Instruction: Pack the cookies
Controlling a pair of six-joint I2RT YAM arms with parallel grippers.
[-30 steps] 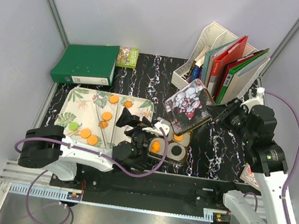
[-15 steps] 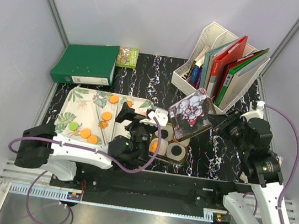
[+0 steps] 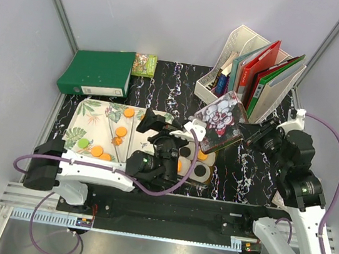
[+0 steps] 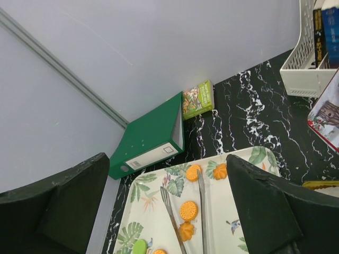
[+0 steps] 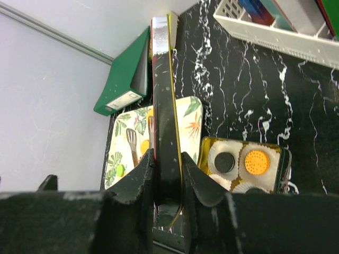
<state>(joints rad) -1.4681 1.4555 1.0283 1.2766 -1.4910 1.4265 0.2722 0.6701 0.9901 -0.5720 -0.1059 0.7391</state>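
Several orange cookies (image 3: 121, 131) lie on the leaf-patterned tray (image 3: 94, 126); they also show in the left wrist view (image 4: 189, 210). An open tin (image 3: 203, 177) holds white paper cups with an orange cookie (image 5: 257, 161) and a black cookie (image 5: 224, 162). My left gripper (image 3: 159, 131) hovers between tray and tin, open and empty (image 4: 167, 159). My right gripper (image 3: 254, 134) is shut on the tin's flower-printed lid (image 3: 221, 118) and holds it tilted above the tin's far right side; the right wrist view shows the lid edge-on (image 5: 163, 79).
Metal tongs (image 4: 201, 201) and a green disc (image 3: 82, 143) lie on the tray. A green binder (image 3: 98, 71) and a snack packet (image 3: 145, 64) sit at the back left. A white file rack (image 3: 253, 69) with folders stands at the back right.
My right gripper has shifted the lid slightly right and back while still holding it. My left gripper has moved a little right and away from the tin's near side.
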